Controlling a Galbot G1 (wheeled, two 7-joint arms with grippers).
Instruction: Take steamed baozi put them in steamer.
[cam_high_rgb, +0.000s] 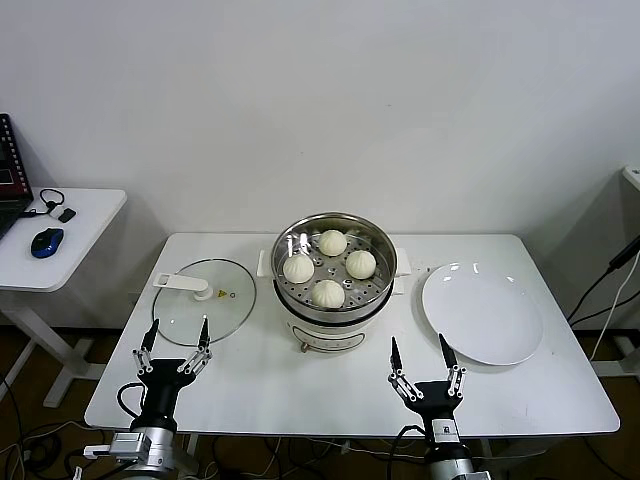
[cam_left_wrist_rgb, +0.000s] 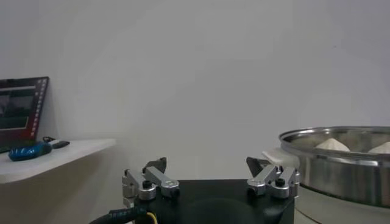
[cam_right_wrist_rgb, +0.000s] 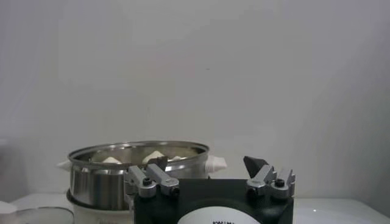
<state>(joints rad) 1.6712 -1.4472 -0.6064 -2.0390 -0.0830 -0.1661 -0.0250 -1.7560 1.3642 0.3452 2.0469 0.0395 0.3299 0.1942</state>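
All four steamed baozi (cam_high_rgb: 329, 267) are seen already resting on the perforated tray inside the steamer (cam_high_rgb: 334, 284), which stands mid-counter (cam_high_rgb: 250, 385). The plate (cam_high_rgb: 483, 313) beside it is bare. The right hand (cam_high_rgb: 428, 365) is held spread wide at the counter's near edge, empty; the left hand (cam_high_rgb: 177, 342) is likewise splayed and empty, near the glass lid (cam_high_rgb: 203, 301). The steamer lies ahead, between the hands, nearer the right one. Only bun tops above the rim are shown by the wrist views; the count is given by the head view.
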